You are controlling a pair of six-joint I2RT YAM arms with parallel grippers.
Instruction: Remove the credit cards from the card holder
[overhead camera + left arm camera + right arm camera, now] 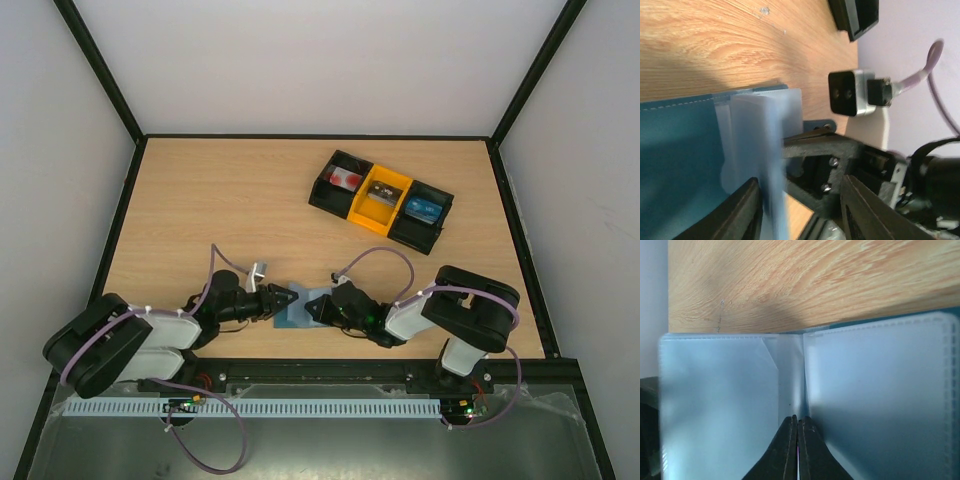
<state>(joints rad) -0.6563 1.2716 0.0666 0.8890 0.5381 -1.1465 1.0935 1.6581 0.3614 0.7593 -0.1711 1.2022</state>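
Card holder: we are finding the dusty-blue card holder (300, 306) lying opened at the middle of the desk's (220, 200) near edge. Its clear pockets are facing up, and no card is showing in them in the right wrist view.
Credit cards: we are seeing the credit cards (381, 197) one to a bin in the three-bin tray (318, 196) toward the far right corner, well apart from the holder. The white card (347, 179) is lying in the left bin and the blue card (424, 210) in the right.
Left hand: the left hand (287, 298) is reaching in at the holder's left end. Its jaws are standing apart around the edge of a pale pocket flap (767, 135), not pinching it.
Right hand: the right hand (313, 308) is closed, tips meeting at the middle fold. Whether a thin layer is caught we cannot tell.
Key relation: the holder's long axis is running along the near edge, with one hand at its left end and one at the middle fold. Both are touching it, neither nearer.
Judgement: we are reckoning the pockets emptied; any coming move is turning on that flap between the left jaws.
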